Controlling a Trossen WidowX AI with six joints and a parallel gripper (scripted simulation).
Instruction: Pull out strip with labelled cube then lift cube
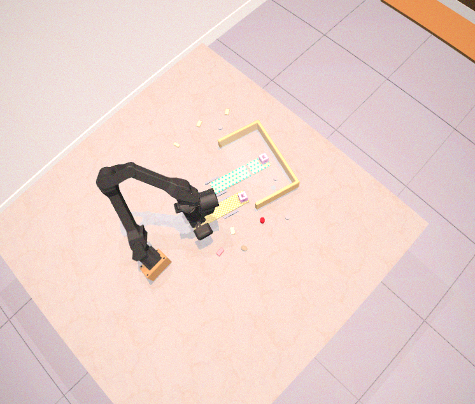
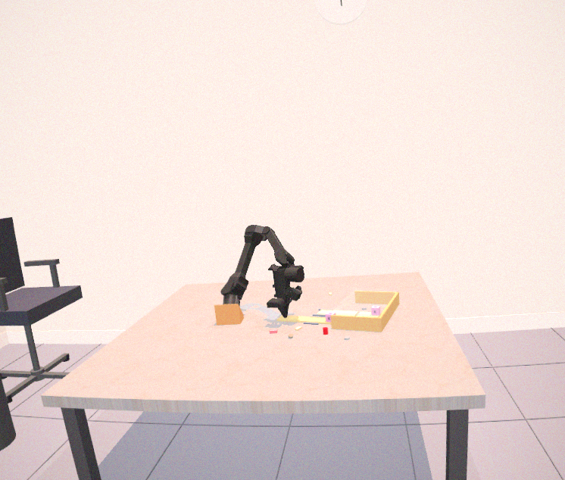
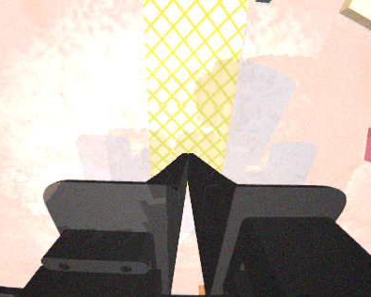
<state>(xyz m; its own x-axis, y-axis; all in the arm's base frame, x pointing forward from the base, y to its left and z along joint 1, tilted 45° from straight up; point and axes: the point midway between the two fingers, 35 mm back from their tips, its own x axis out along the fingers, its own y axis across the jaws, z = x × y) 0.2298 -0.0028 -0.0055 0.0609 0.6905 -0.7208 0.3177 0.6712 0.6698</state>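
A yellow cross-hatched strip (image 1: 225, 204) (image 3: 194, 70) lies in one piece, running out of the open side of the low yellow frame (image 1: 272, 143) (image 2: 360, 322). A pink labelled cube (image 1: 242, 196) (image 2: 328, 317) sits on its far end, level with the frame's opening. My gripper (image 1: 207, 220) (image 2: 284, 313) (image 3: 187, 159) points down with its fingers shut on the strip's near end. Beside it, a green dotted strip (image 1: 231, 178) lies in two pieces, with a second pink cube (image 1: 263, 158) (image 2: 375, 310) on its far piece inside the frame.
Small loose things lie near the gripper: a red piece (image 1: 262, 220), a cream block (image 1: 232, 230), a pink block (image 1: 219, 251) and a tan disc (image 1: 243, 248). More cream bits (image 1: 198, 123) lie behind the frame. The arm's orange base (image 1: 155, 265) stands front left.
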